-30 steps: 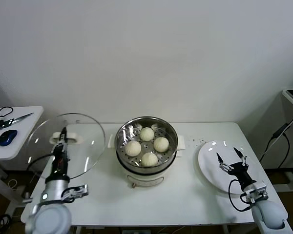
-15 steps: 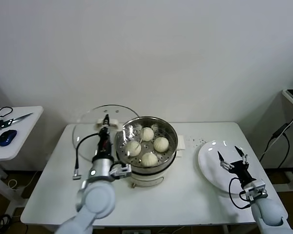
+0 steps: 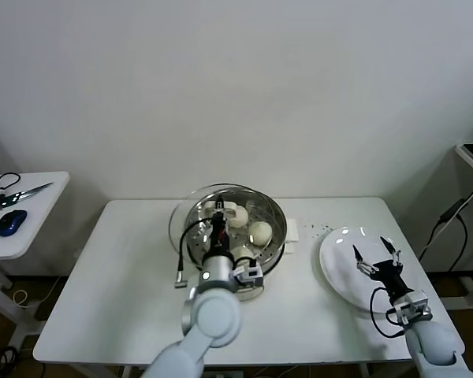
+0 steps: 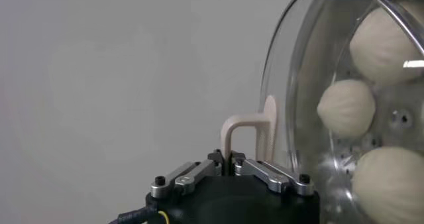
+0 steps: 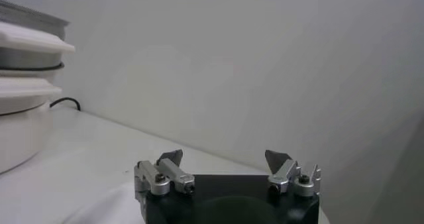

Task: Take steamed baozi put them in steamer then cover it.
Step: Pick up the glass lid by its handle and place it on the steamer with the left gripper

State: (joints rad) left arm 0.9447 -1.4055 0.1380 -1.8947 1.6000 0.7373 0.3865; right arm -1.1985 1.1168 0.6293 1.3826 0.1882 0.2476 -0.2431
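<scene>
The steel steamer (image 3: 274, 211) stands on its white pot base at the table's middle, with several cream baozi (image 3: 259, 231) inside. My left gripper (image 3: 218, 228) is shut on the white handle (image 4: 246, 136) of the glass cover (image 3: 183, 216), which hangs over the steamer, shifted a little toward its left rim. In the left wrist view the cover (image 4: 291, 86) stands edge-on with baozi (image 4: 347, 107) seen through it. My right gripper (image 3: 375, 257) is open and empty above the white plate (image 3: 335, 268); it also shows in the right wrist view (image 5: 225, 163).
A side table (image 3: 31, 220) at far left holds scissors (image 3: 16, 191) and a blue mouse (image 3: 11, 221). Dark crumbs (image 3: 319, 229) lie between steamer and plate. The steamer's base and handle (image 5: 26, 43) show in the right wrist view.
My left arm has carried the cover rightward from the table's left side to over the steamer. The right gripper has stayed over the plate.
</scene>
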